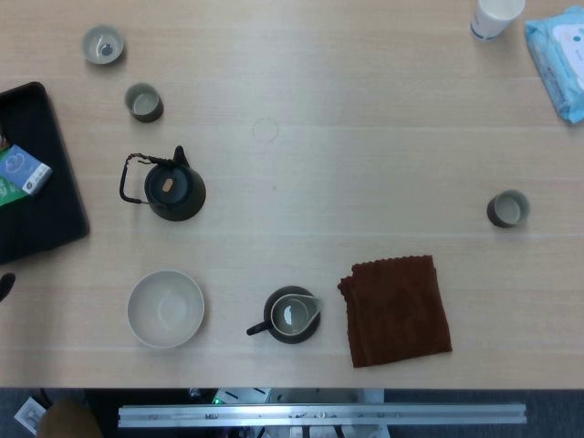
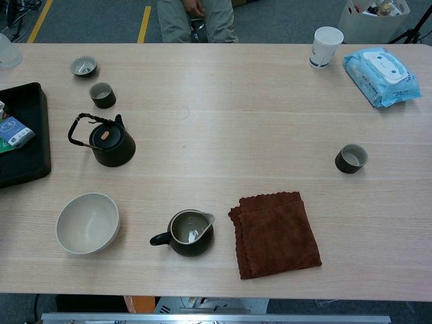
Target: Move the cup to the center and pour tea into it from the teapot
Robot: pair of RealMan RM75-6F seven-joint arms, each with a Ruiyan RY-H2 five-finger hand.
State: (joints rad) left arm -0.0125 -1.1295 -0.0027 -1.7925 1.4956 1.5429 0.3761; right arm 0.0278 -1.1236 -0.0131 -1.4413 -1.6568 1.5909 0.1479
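The dark round teapot [image 1: 173,189] [image 2: 110,144] with a wire handle stands left of the table's middle, lid on. One dark cup [image 1: 507,209] [image 2: 351,158] stands alone at the right side, upright and empty-looking. A second dark cup [image 1: 144,102] [image 2: 102,94] stands just behind the teapot, with a small grey cup [image 1: 102,44] [image 2: 84,66] further back. A small dark tip [image 1: 5,286] shows at the left edge of the head view; I cannot tell whether it is my left hand. My right hand is outside both views.
A dark pitcher [image 1: 292,315] [image 2: 189,232] and a brown cloth [image 1: 398,308] [image 2: 275,232] lie near the front edge, with a pale bowl [image 1: 165,308] [image 2: 88,223] to their left. A black tray [image 1: 36,182] sits at far left. A paper cup [image 2: 327,46] and wipes pack [image 2: 380,75] stand back right.
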